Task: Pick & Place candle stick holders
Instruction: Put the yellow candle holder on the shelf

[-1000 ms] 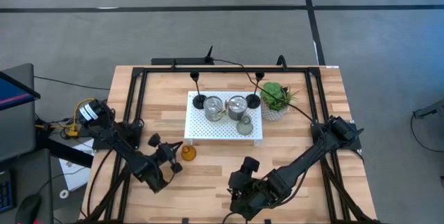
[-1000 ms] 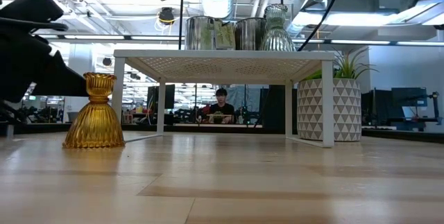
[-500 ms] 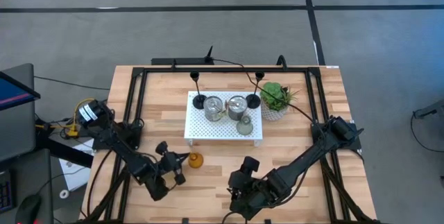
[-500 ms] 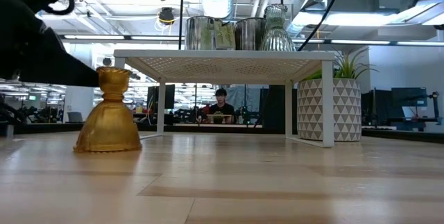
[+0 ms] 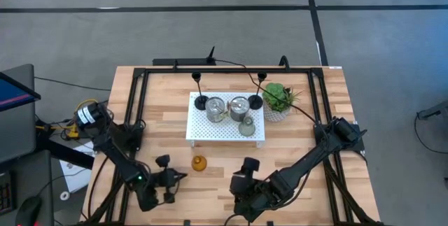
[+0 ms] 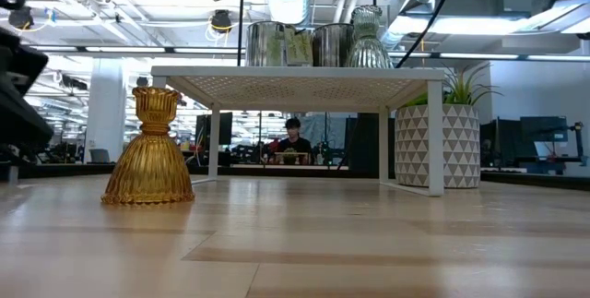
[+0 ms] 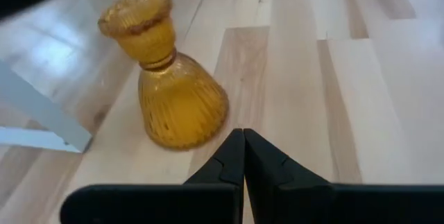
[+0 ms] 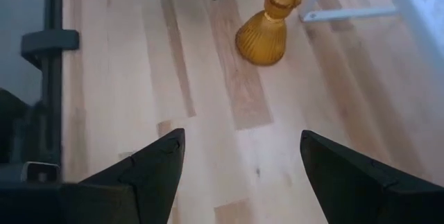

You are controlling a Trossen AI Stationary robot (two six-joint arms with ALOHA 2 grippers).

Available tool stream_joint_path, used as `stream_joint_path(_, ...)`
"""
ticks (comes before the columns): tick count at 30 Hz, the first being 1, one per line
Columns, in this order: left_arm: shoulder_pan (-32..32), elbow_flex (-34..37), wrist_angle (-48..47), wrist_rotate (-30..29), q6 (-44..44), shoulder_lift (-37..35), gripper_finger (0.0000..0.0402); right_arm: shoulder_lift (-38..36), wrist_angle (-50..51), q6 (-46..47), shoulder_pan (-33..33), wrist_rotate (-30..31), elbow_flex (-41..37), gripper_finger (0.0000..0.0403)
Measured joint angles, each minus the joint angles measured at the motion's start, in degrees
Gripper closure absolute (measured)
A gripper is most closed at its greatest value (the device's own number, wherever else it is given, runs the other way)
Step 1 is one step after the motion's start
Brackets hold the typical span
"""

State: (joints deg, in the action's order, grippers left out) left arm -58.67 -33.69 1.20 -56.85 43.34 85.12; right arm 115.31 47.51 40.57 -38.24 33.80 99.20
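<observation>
An amber glass candle stick holder [image 5: 199,163] [image 7: 173,85] [image 8: 267,26] stands upright on its wide base on the bare wood, in front of the white perforated tray [image 5: 210,133]. My left gripper [image 5: 182,176] [image 7: 243,139] is shut, low over the table just left of and nearer than the holder, with a small gap between its tips and the holder's base. My right gripper [image 5: 239,182] [image 8: 239,154] hangs open to the holder's right, with nothing between its fingers. On the tray stand two silver cups [image 5: 215,107] and a grey-green holder [image 5: 246,126]. Two black holders [image 5: 201,102] stand at its ends.
A green potted plant [image 5: 278,101] stands right of the tray. Black frame rails [image 5: 133,100] run along the table's left, far and right sides. Bare wood lies between the tray and the near edge. In the low view a person [image 6: 293,141] sits far behind the table.
My left gripper, shut throughout, has swung toward the table's near edge and turned about its wrist, drawing away from the amber holder. The holder has slid a little toward the right and near edges, staying upright.
</observation>
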Motion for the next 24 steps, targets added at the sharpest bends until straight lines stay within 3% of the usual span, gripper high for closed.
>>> stream_joint_path(6, -1.1, 0.0, 0.2, -1.4, -2.9, 0.0, 0.0399, 0.0, -0.7, -8.4, -0.1, 1.1, 0.0, 0.0127)
stream_joint_path(13, -1.0, 0.0, 1.2, -1.4, -2.6, 0.0, 0.0399, 0.0, -1.7, -14.9, -0.7, 6.6, 0.0, 0.0127)
stream_joint_path(24, -1.1, 0.0, 2.1, -1.4, -2.6, 0.0, 0.0399, 0.0, -0.6, -19.1, -0.6, 10.7, 0.0, 0.0127)
